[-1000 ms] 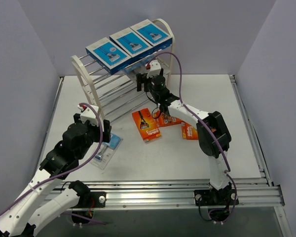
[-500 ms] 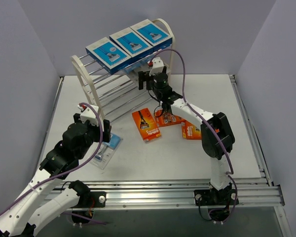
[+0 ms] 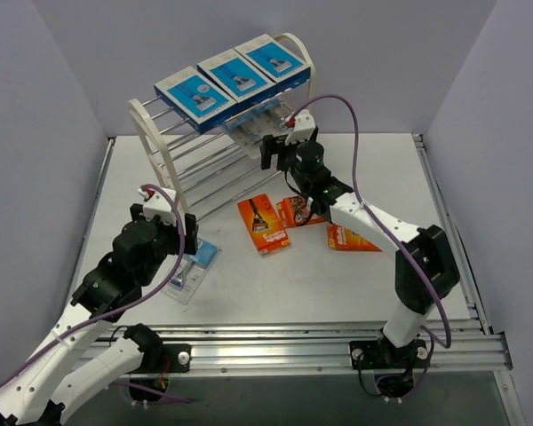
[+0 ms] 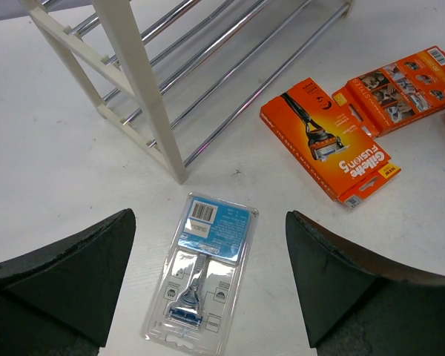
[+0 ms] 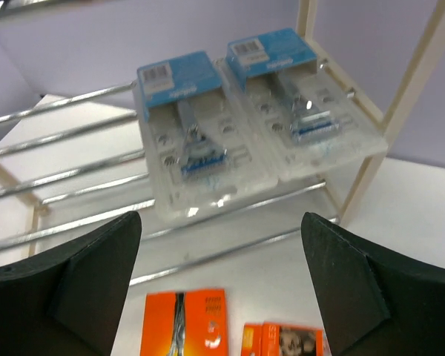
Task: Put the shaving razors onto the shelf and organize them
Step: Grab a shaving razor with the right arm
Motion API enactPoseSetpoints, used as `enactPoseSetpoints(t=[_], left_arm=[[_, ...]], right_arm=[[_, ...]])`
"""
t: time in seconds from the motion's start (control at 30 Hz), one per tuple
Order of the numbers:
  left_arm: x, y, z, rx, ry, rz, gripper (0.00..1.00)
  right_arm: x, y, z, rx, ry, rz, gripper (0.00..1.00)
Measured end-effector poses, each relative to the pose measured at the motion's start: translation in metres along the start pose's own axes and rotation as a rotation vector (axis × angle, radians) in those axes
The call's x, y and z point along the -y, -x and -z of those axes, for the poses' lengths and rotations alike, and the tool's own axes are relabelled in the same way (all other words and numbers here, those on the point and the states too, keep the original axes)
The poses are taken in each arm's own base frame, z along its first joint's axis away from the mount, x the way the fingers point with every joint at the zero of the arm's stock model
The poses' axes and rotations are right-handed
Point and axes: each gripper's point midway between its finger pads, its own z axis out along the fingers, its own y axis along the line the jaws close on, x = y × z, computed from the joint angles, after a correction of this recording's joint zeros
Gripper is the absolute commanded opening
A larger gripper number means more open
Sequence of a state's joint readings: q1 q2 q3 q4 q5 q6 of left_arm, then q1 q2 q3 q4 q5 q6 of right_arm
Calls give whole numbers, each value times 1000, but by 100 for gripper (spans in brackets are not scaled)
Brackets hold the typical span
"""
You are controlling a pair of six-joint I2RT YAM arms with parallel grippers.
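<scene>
The shelf (image 3: 151,142) carries three blue boxes (image 3: 235,75) on its top tier. Two clear blister packs (image 5: 196,133) (image 5: 300,100) lie side by side on the second tier's rods. My right gripper (image 5: 221,216) hovers open just in front of them, with nothing between its fingers; from above it (image 3: 280,153) sits by the shelf's right end. A third blister pack (image 4: 205,271) lies flat on the table beside the shelf's near leg (image 4: 144,81). My left gripper (image 4: 208,215) hangs open above it, apart from it. Three orange packs (image 3: 263,224) (image 3: 298,211) (image 3: 351,238) lie on the table.
The two lower tiers of chrome rods (image 4: 230,81) hold nothing. Grey walls close in the table on three sides, and a metal rail (image 3: 320,342) runs along the near edge.
My right arm has drawn back to the right, away from the shelf, and its jaws have widened a little. The left arm has not moved.
</scene>
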State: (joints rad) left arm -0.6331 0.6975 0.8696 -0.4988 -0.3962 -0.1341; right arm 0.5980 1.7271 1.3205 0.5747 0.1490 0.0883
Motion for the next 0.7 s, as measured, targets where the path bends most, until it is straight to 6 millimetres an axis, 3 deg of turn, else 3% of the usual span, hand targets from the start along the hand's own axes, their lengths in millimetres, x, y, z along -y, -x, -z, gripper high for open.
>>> enactPoseSetpoints(t=[0.1,0.2,0.3,0.5,0.6,0.7], left_arm=[[-2,0,1,1,8,0,91],[-3,1,3,8,12,2,91],[-5,5,7,25,14,6,91],[-11,13,17,69,23,21,91],[-14,17,21,89,30,30,91],[-16,19,24,102,34,35,91]], right_arm=[[-5,-12,32,-20,15,-14,83],[-25,-32,68,-52,59,-53,82],[-66,-62,109,-84,152,-101,82],[-170,-163,206,-264,393,-91,79],[-200,-193,228,-312,444,-75,76],[-222,-215,237,-350,454,-58,70]])
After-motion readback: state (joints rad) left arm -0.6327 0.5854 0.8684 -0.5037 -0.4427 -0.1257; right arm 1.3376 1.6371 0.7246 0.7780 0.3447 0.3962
